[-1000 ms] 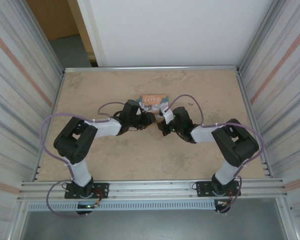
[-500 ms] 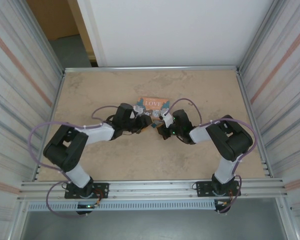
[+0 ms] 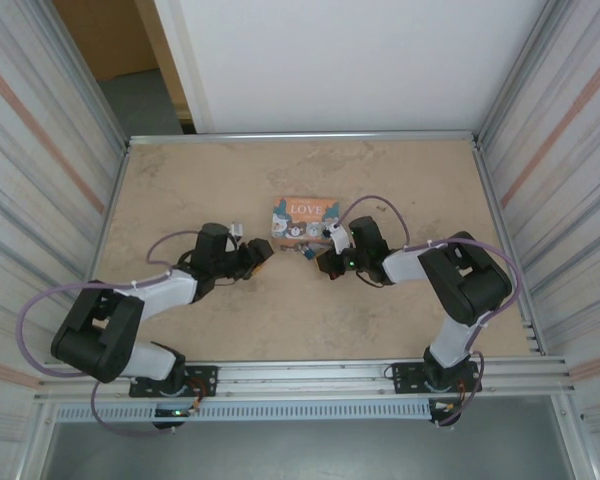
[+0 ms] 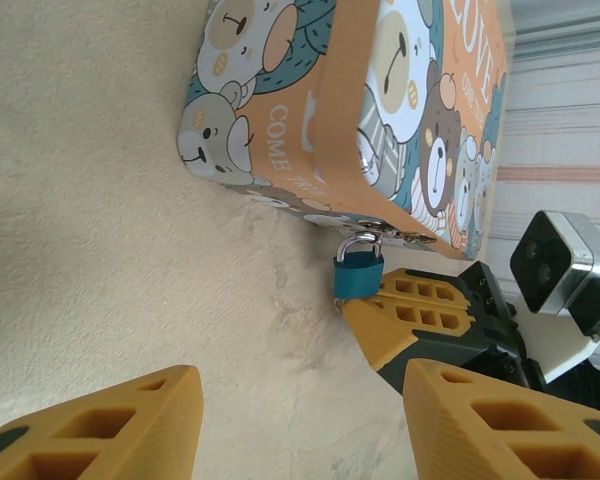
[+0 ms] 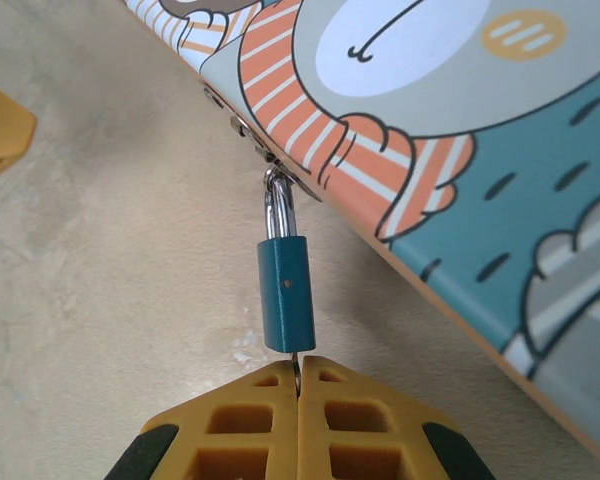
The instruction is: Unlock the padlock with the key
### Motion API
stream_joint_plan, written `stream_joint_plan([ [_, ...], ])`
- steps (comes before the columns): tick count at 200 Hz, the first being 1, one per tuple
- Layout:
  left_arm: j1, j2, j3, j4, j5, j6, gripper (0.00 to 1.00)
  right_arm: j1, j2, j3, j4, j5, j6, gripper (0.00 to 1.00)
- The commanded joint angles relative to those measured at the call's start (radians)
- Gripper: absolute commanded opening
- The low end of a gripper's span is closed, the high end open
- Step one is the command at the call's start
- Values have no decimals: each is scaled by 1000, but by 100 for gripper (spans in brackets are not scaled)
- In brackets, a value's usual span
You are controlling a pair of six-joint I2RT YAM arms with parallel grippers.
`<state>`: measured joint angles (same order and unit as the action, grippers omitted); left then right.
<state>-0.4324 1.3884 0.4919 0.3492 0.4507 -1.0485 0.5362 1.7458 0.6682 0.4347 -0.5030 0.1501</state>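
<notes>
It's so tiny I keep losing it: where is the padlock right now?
In the right wrist view the padlock is hooked on the tin's hasp, just above the right gripper, which is shut on a thin key at its base.

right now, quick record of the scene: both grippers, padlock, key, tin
left gripper: open, holding nothing, apart from the tin
right gripper: shut on the key at the padlock's underside
padlock: teal, shackle looped through the tin's hasp, looks locked
key: thin metal sliver between the fingertips
tin: lid closed, flat on the table
</notes>
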Motion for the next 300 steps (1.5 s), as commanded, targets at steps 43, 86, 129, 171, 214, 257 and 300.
stream_joint_plan([
  [43, -1, 9, -70, 173, 45, -90, 55, -17, -48, 66, -131, -118, 162, 0],
  [86, -29, 62, -67, 251, 46, -126, 55, -13, -56, 70, -111, -164, 295, 0],
  [129, -66, 154, -47, 362, 49, -178, 55, 4, -69, 83, -130, -137, 357, 0],
  [171, -89, 264, -35, 512, 62, -239, 53, 21, -86, 86, -146, -112, 441, 0],
  [214, -111, 362, -10, 630, 63, -284, 50, 46, -87, 71, -112, -97, 548, 0],
  [257, -125, 485, -7, 828, 48, -370, 41, 64, -81, 73, -89, -81, 616, 0],
  [300, -147, 559, 16, 901, 32, -405, 35, 69, -86, 83, -94, -75, 638, 0],
])
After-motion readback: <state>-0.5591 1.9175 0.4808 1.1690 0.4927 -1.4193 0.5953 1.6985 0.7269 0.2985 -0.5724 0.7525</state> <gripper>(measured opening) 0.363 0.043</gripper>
